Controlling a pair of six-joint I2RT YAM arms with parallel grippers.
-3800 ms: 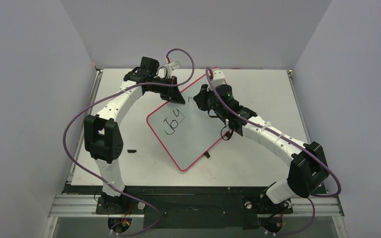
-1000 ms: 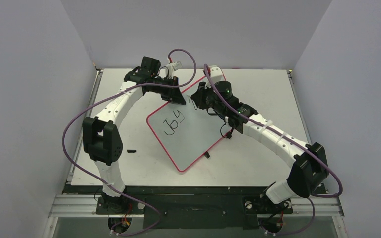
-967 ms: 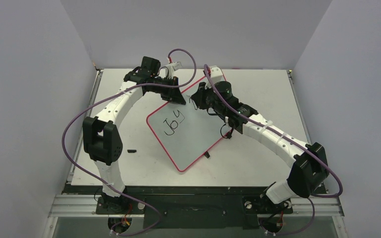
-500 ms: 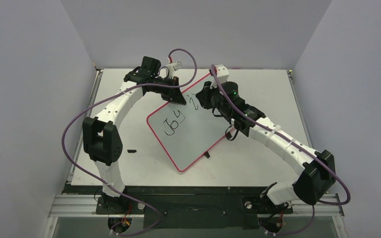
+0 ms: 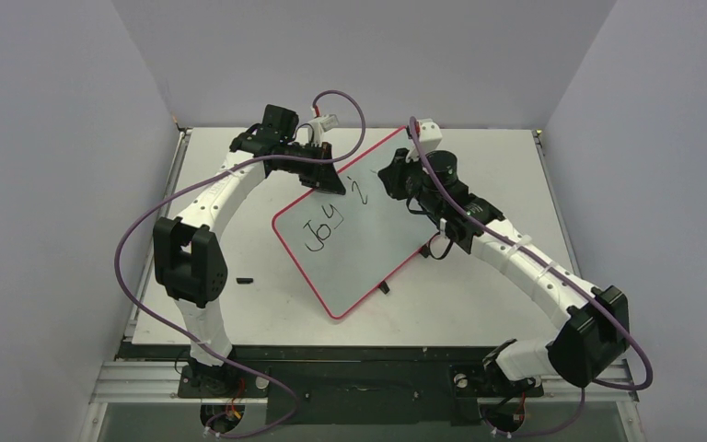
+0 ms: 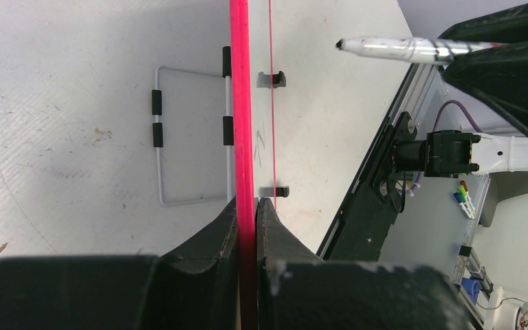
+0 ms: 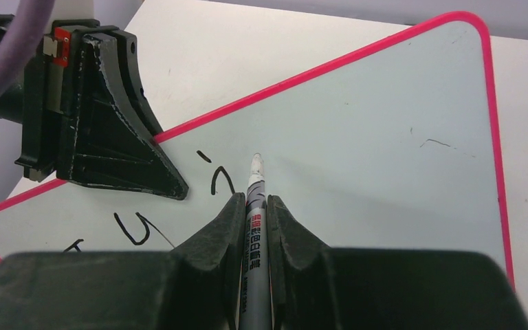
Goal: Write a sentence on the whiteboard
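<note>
The whiteboard [image 5: 359, 249] with its thin red rim stands tilted on the table. My left gripper [image 5: 324, 177] is shut on its upper left rim [image 6: 242, 103], one finger on each side. In black on the board is "Joy" [image 5: 322, 230], the start of the sentence, and to its right a short curved stroke with a dash above it [image 7: 221, 179]. My right gripper [image 7: 256, 201] is shut on a grey marker [image 7: 254, 227], tip forward. In the left wrist view the marker [image 6: 399, 48] has its tip held off the board's face. My right gripper [image 5: 398, 178] hovers over the board's upper part.
A small black piece [image 5: 244, 279] lies on the table left of the board. A wire stand [image 6: 179, 137] and two grey clips [image 6: 272, 80] show at the board's back and edge. Purple cables loop over both arms. Grey walls close in the table on three sides.
A curved stroke with a dash above it has appeared right of "Joy". My right arm has swung to the right and back, away from those marks. The left arm keeps still on the rim.
</note>
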